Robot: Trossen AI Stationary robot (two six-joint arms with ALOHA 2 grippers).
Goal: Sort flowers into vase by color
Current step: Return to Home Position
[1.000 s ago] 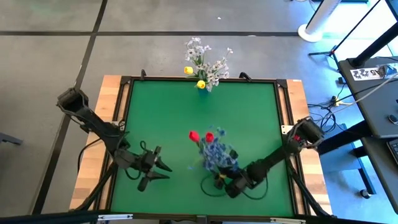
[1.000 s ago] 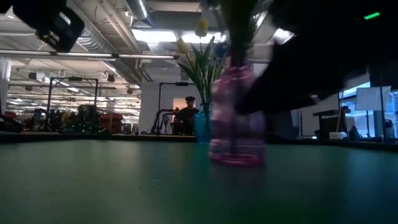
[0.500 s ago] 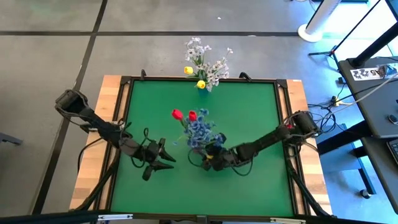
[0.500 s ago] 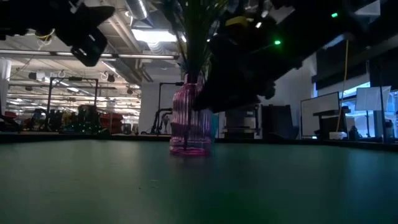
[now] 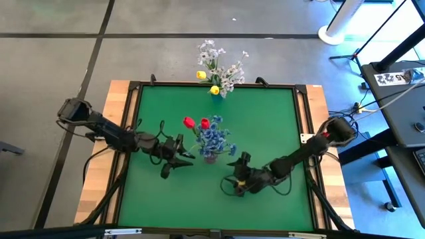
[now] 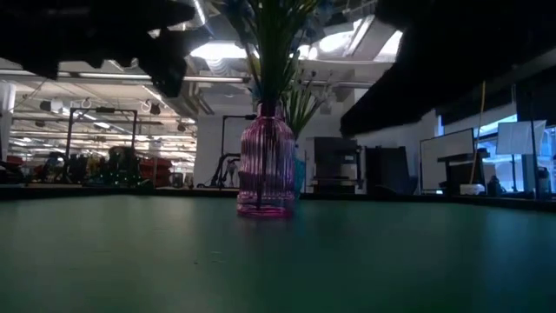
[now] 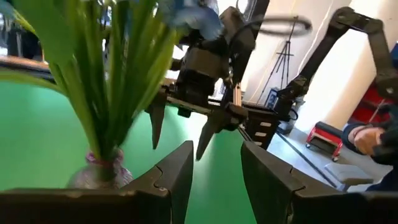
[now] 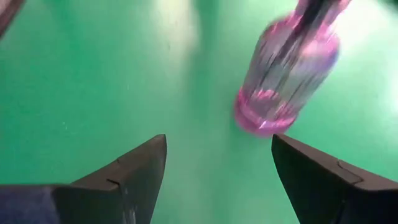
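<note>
Well, starting at the left, the left arm reaches in from the left edge of the green table [image 5: 265,113]. The left gripper [image 5: 179,166] hangs just left of the purple vase [image 5: 210,158], its fingers spread apart and holding nothing. That vase stands upright near the middle of the table, and I see neither gripper touching it. From its neck rise the red buds [image 5: 188,122], leaning toward the left, and the blue blooms [image 5: 214,139], clustered above its mouth. Farther back, at the middle of the table's far edge, a blue vase [image 5: 217,94] carries the white sprigs [image 5: 226,70] and the yellow buds [image 5: 201,75]. To the right of the purple vase and toward the near edge, the right gripper [image 8: 217,138] sits low over the green surface. Its jaws are wide open and empty, and it points at the purple vase with bare green between them.
</note>
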